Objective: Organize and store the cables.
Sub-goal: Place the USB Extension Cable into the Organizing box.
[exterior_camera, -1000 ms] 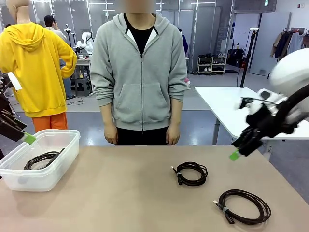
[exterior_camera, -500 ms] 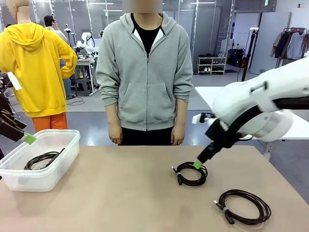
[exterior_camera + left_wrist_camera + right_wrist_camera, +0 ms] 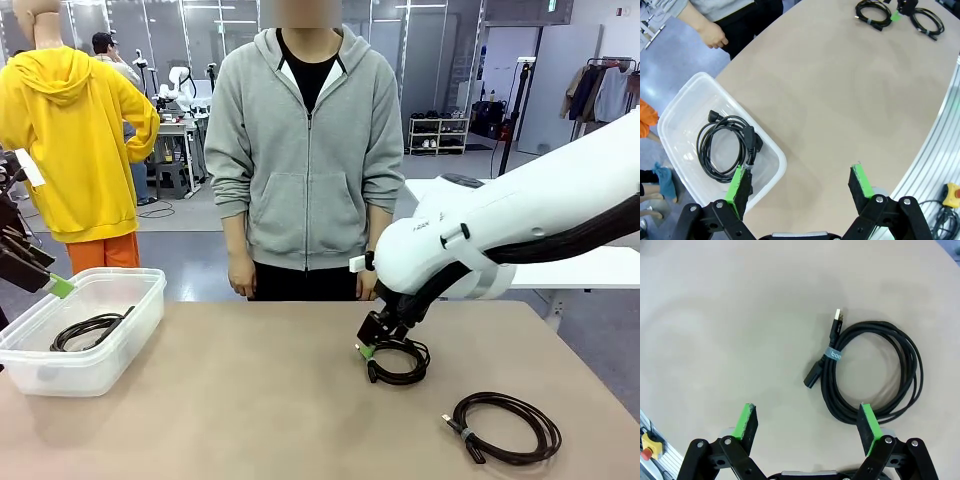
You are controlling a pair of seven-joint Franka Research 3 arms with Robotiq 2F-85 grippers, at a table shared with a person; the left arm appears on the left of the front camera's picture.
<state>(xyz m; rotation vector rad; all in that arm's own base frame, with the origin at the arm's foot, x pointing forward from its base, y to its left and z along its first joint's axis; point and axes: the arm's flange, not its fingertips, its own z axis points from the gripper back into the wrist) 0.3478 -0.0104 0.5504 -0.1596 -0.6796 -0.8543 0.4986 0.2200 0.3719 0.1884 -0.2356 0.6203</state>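
So far one cable lies in the clear bin at the left; two coils wait on the table at right. The right gripper, fingers wide, hovers at the farther coil, the nearer coil untouched. The left gripper gapes empty above the bin. Print on the coil's blue band is visible.

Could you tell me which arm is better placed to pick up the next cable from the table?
The right. The right gripper hovers, fingers open, at the coiled cable near the middle of the table, while the left gripper hangs open over the bin at its left end.
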